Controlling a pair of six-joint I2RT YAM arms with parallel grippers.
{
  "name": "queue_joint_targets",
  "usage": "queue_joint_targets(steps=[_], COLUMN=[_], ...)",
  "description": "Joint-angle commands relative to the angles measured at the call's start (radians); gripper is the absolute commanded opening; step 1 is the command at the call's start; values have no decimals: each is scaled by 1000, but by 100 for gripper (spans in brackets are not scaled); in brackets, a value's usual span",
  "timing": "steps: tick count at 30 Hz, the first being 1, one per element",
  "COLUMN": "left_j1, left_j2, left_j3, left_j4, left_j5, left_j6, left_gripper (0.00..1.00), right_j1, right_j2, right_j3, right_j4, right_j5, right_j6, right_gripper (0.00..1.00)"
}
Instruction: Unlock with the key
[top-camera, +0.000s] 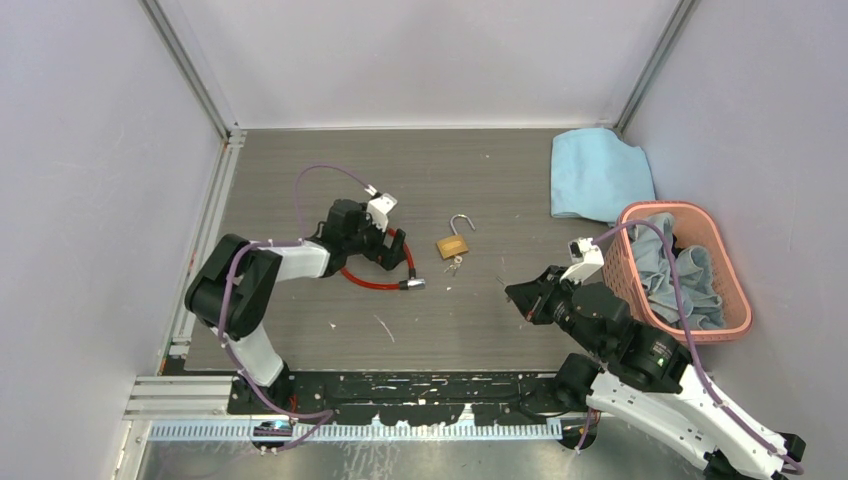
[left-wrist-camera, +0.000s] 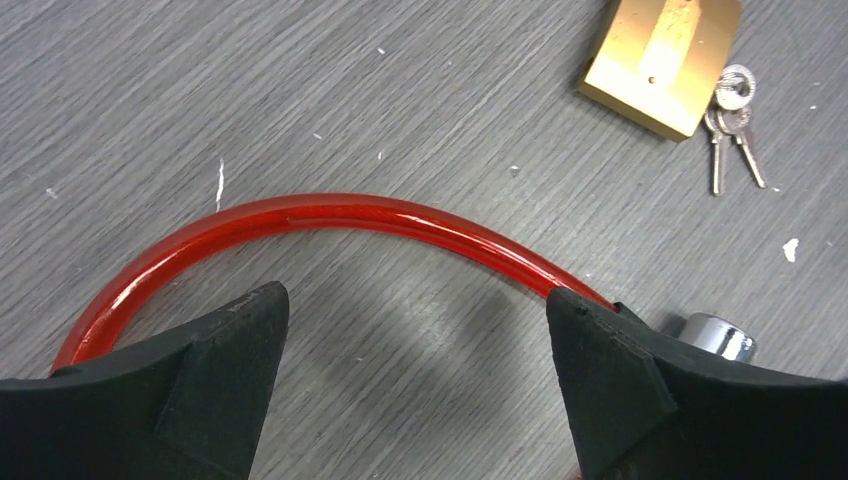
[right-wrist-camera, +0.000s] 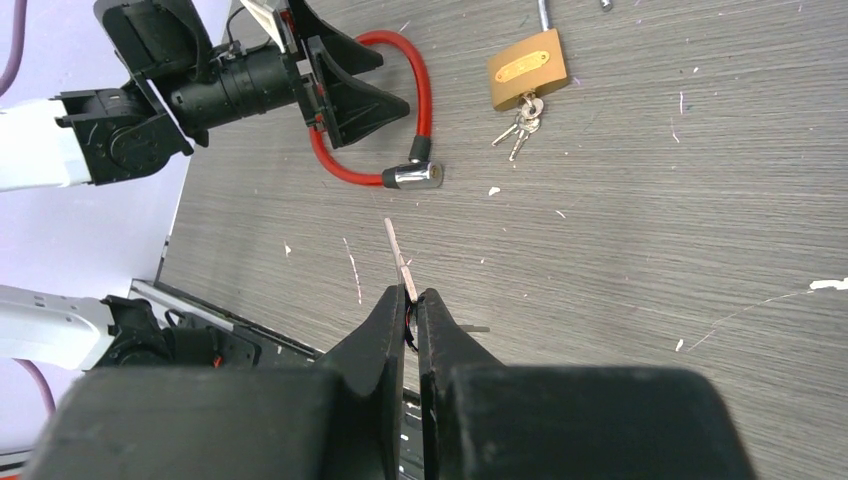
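Observation:
A tiny bunch of silvery keys lies at the foot of the brass padlock (left-wrist-camera: 662, 60); both show in the top view as the keys (top-camera: 454, 266) and the padlock (top-camera: 452, 246), its shackle swung up. My left gripper (left-wrist-camera: 412, 300) is open low over the table, and the red cable lock (left-wrist-camera: 340, 210) arcs just beyond its tips, its metal end (left-wrist-camera: 718, 335) by the right finger. My right gripper (right-wrist-camera: 412, 295) hovers apart from the padlock (right-wrist-camera: 528, 68), shut on the key, a thin silvery metal blade (right-wrist-camera: 397, 250) that sticks out past its tips.
A light blue cloth (top-camera: 597, 172) lies at the back right. A pink basket (top-camera: 668, 206) holding grey-blue cloths stands at the right edge, close to my right arm. Walls close in the table on three sides, with a metal rail (top-camera: 205, 250) along the left.

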Motion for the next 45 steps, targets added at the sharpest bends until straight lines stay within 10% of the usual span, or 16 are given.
queue_joint_targets(steps=[1,18,25,35,45], left_j1=[-8,-58,-60,-67,-129], left_j2=[7,55,-63,-154,-78], left_j3=[44,134,-17,45,103], left_j4=[39,-125,54,-184,-160], left_j5=[-30,-96,-116,47,-356], left_j6=[-1,48,51,197,86], left_gripper=[100,100,100,100,100], right_j1=[2,3,3,2,3], right_j2=[-7,-20,-34,-3,-22], right_j3=[35,37,55,66,55], right_j4=[26,16,-11,6,-3], right_j5=[25,22,34,32,38], right_j6=[16,20,14,0,9], right_gripper=[1,1,1,1,1])
